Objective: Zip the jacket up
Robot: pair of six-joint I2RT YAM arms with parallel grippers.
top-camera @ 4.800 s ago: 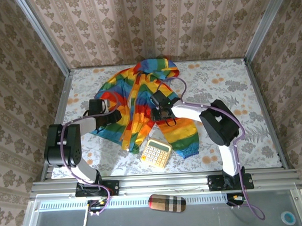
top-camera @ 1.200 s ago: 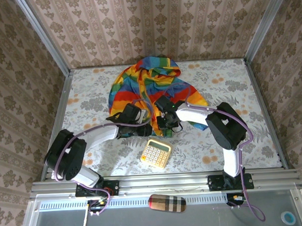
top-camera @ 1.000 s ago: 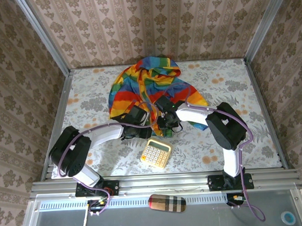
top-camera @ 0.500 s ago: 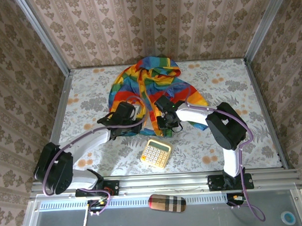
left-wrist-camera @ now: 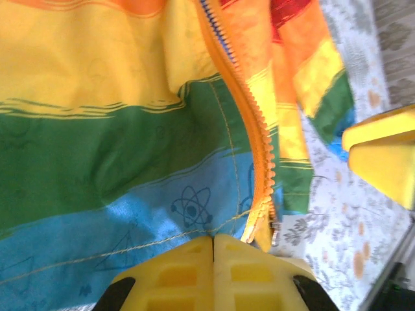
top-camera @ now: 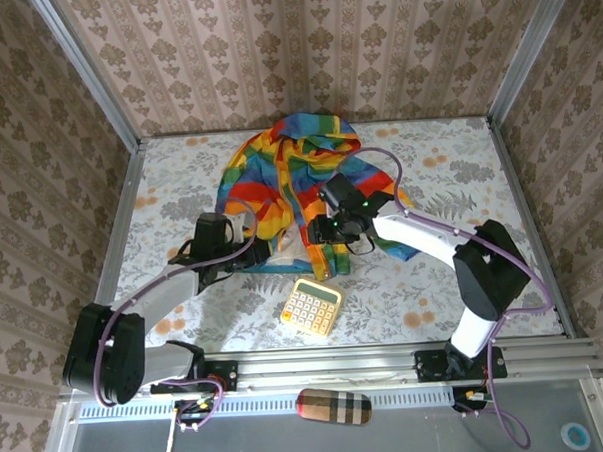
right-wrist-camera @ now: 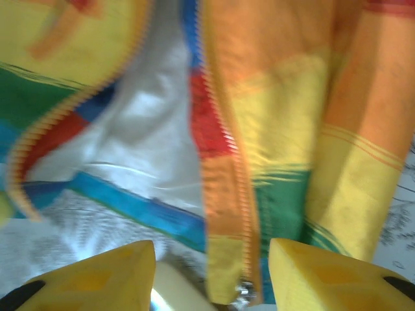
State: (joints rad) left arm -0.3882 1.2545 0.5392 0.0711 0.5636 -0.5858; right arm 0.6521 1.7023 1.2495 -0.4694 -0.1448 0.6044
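Observation:
The rainbow-striped jacket (top-camera: 297,171) lies bunched at the table's middle back, with its hood toward the wall. My left gripper (top-camera: 251,256) is at the hem's left side. In the left wrist view the left gripper (left-wrist-camera: 213,241) is shut, pinching the blue hem of the jacket (left-wrist-camera: 97,142) beside the orange zipper band (left-wrist-camera: 249,123). My right gripper (top-camera: 326,253) is over the hem's right side. In the right wrist view the right gripper (right-wrist-camera: 211,259) stands open, with the zipper band (right-wrist-camera: 224,214) and its metal end (right-wrist-camera: 243,288) hanging between the fingers. Pale lining (right-wrist-camera: 152,142) shows to the left.
A pale yellow calculator (top-camera: 311,306) lies just in front of the jacket's hem, close to both grippers. A plaid case (top-camera: 332,406) rests on the front rail. Patterned walls close in the table (top-camera: 459,169) on three sides.
My left gripper has shut on the hem and drawn back to the left, stretching the blue edge. My right gripper has opened, and its arm has swung out to the right.

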